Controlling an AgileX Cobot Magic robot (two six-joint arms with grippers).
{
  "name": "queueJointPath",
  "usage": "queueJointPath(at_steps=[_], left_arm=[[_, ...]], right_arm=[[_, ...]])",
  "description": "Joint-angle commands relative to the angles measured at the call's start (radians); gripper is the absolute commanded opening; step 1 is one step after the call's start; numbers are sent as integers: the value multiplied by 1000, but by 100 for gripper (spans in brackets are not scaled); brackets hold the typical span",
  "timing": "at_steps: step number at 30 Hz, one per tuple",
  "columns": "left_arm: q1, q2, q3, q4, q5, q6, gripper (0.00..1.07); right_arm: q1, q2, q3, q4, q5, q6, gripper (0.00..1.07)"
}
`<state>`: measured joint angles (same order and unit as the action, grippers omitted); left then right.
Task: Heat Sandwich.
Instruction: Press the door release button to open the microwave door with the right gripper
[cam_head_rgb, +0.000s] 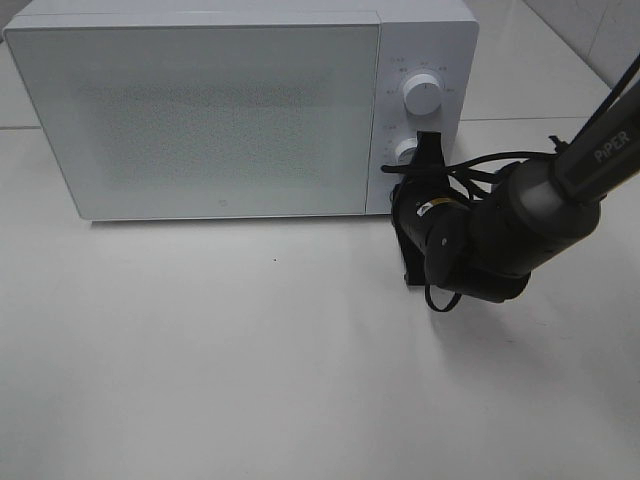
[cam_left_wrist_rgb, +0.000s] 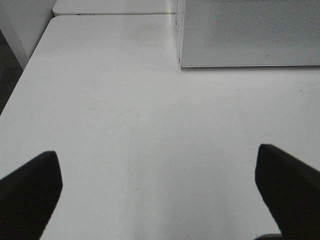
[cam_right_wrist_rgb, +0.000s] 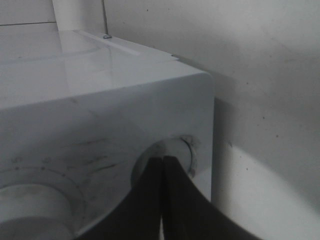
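The sandwich is out of view. The white microwave (cam_head_rgb: 200, 110) stands at the back of the table with its door shut. My right gripper (cam_head_rgb: 427, 142) is shut, its black fingertips (cam_right_wrist_rgb: 170, 167) pressed together with nothing between them, right at the microwave's lower knob (cam_head_rgb: 403, 153), whose rim shows behind them in the right wrist view (cam_right_wrist_rgb: 189, 149). The upper knob (cam_head_rgb: 422, 96) is free. My left gripper (cam_left_wrist_rgb: 160, 200) is open over bare table, with one finger (cam_left_wrist_rgb: 30, 192) at each side of the left wrist view and nothing between them.
The white table (cam_head_rgb: 220, 350) stretches in front of the microwave. Its left edge (cam_left_wrist_rgb: 20, 85) shows in the left wrist view, with the microwave's front corner (cam_left_wrist_rgb: 182, 55) ahead. The right arm (cam_head_rgb: 540, 200) and its cables reach in from the right.
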<state>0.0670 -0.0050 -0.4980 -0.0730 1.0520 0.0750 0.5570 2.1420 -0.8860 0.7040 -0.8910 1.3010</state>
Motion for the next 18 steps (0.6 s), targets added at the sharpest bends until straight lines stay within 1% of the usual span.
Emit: queueJointPath(at_steps=[1,5,9,12,13,14,18], left_arm=[[-1,-25,4,-8,-14,-3,101],[-1,-25,4,-8,-14,-3,101],[-1,-25,4,-8,-14,-3,101],[-1,-25,4,-8,-14,-3,101],[-1,-25,4,-8,-14,-3,101],[-1,-25,4,-8,-14,-3,101],[-1,-25,4,-8,-14,-3,101]], right_arm=[[-10,-6,-24,20,-125,-20,1],[-19,-4,-37,23,-141,-46,1],[-48,12,-105,24,-139,-65,1],[-65,12,-135,24,-137,-84,1],[-81,12,-172,32,-135,-140,1],[-81,12,-172,32,-135,-140,1],[-92,12,-235,38,-113,-197,0]])
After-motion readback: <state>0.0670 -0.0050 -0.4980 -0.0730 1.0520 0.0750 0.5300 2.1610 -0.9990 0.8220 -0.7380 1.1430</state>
